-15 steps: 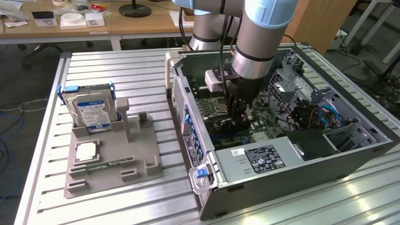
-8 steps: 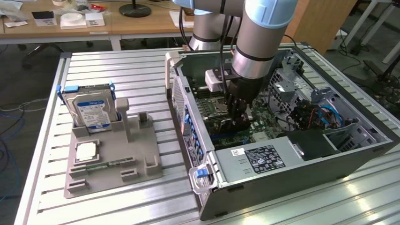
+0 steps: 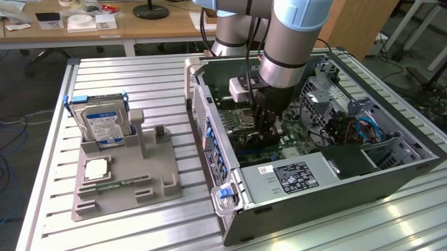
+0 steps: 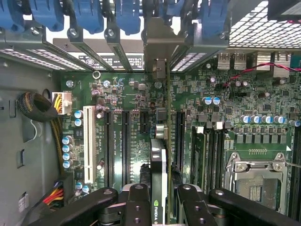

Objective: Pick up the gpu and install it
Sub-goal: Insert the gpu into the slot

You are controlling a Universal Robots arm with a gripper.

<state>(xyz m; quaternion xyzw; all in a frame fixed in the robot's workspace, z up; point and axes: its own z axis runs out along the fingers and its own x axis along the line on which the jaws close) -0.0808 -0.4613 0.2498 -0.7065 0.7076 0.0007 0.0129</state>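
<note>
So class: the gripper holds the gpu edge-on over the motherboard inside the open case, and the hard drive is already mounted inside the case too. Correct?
One slip. The hard drive stands in the grey holder on the table outside the case, as the exterior view shows. The gripper does hold the gpu edge-on over the motherboard.

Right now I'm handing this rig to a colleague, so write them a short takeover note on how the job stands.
Gripper: fingers shut on the gpu, held edge-on.
Position: the arm reaches into the open computer case, with the gpu down over the motherboard beside the black expansion slots, its metal bracket up at the rear slot openings.
Done: gpu picked up and brought into the case.
Left: I cannot tell whether it is seated, and it is not released.
Hard drive sits in the grey holder outside.
</note>
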